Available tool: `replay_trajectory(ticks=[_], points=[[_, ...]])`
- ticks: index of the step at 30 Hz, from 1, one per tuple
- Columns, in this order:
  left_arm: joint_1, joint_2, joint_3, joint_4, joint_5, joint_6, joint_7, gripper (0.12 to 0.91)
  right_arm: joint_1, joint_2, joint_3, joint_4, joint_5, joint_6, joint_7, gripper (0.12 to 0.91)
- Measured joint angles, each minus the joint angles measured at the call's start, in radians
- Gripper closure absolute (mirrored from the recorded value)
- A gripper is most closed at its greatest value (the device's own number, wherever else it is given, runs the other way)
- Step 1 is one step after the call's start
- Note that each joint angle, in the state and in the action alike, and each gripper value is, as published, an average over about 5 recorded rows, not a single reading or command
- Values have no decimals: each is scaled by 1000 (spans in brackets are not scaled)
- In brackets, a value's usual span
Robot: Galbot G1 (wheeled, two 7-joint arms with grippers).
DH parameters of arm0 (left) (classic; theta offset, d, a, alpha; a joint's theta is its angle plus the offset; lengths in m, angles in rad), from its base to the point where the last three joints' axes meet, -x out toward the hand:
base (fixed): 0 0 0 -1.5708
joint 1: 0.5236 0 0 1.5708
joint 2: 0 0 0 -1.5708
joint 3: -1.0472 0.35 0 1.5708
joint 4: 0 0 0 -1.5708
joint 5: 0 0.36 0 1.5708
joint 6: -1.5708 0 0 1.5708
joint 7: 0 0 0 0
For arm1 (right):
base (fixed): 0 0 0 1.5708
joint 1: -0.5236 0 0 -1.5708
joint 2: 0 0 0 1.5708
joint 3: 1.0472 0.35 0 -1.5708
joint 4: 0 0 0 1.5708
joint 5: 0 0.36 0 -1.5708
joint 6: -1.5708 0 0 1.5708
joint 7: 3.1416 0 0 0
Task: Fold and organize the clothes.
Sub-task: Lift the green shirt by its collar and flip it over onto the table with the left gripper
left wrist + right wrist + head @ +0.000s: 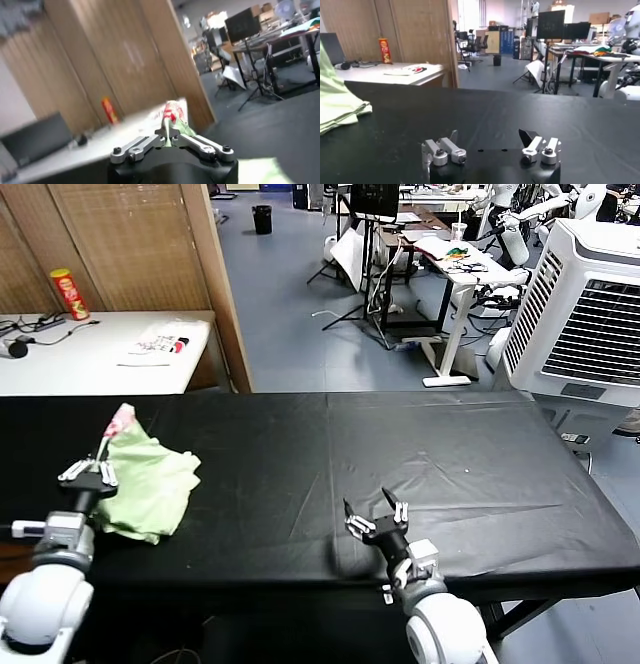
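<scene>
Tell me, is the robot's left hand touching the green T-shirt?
Touching. The left wrist view shows the left gripper with its fingers pinched shut on a fold of the mint-green T-shirt; the head view agrees.

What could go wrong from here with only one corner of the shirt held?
The left gripper is shut on one raised edge of the crumpled T-shirt, so it may slip free or bunch further. The shirt lies near the black table's left end and could drag off. The right gripper waits open, far away.
</scene>
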Motion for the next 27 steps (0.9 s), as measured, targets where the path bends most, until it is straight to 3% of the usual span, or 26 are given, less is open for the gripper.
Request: replay_trajectory(ticks=[7, 17, 21, 24, 27], points=[[-22, -88, 153, -56, 7, 50, -36, 888, -20, -11, 25, 21, 32, -23, -6, 227], [-64, -291, 453, -32, 46, 59, -65, 888, -42, -49, 102, 54, 161, -67, -2, 227], [-81, -372, 526, -3, 92, 43, -50, 881, -42, -62, 114, 60, 193, -76, -7, 227], [-88, -416, 561, 23, 116, 23, -16, 794, -35, -69, 110, 59, 218, -87, -9, 227], [-86, -433, 581, 41, 130, -1, 20, 637, -23, -74, 100, 52, 244, -101, -9, 227]])
